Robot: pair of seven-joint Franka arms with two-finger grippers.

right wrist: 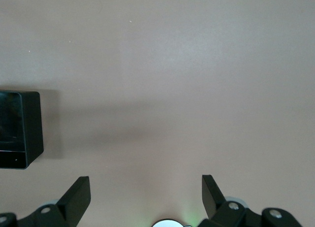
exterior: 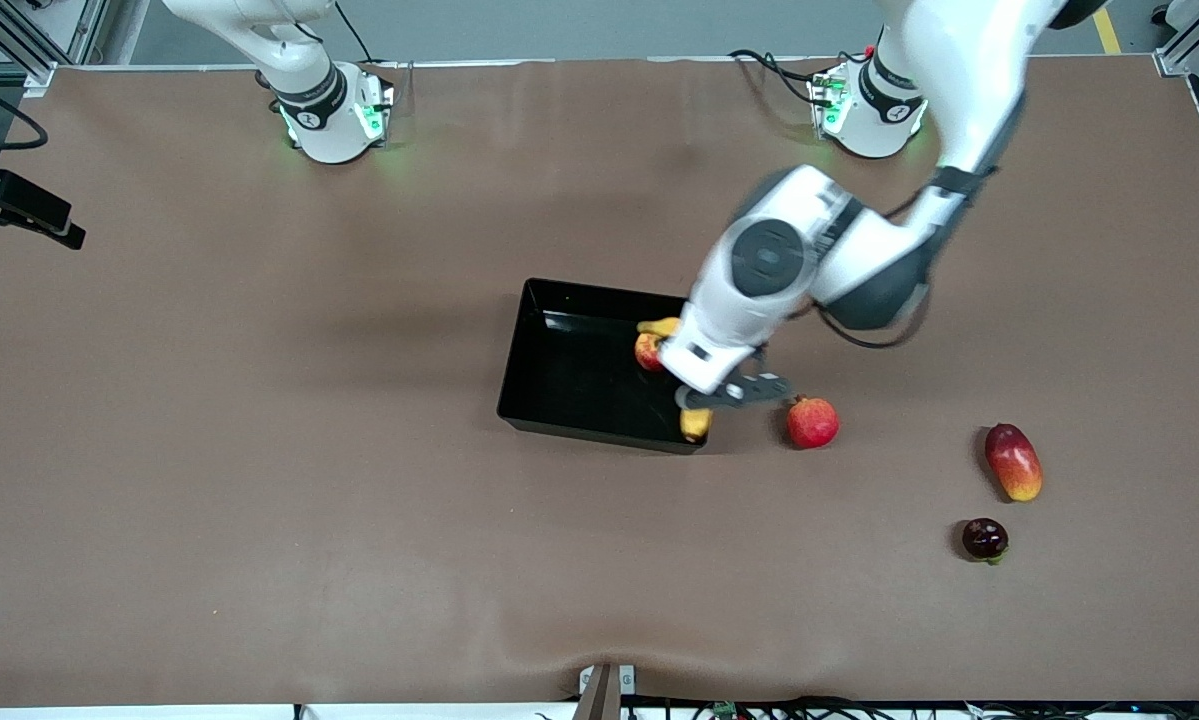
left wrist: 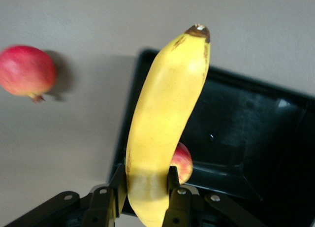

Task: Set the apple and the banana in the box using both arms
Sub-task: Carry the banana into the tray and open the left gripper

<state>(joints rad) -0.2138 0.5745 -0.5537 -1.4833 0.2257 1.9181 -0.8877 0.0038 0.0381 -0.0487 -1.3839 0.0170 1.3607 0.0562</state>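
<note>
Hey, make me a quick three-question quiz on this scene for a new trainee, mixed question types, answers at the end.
1. True or false: the left gripper is shut on the banana.
2. Where is the apple? A) in the box B) on the table beside the mango C) in the right gripper
3. Fill in: the right gripper hangs ____ over bare table and holds nothing.

Key: 1 true; 2 A; 3 open.
</note>
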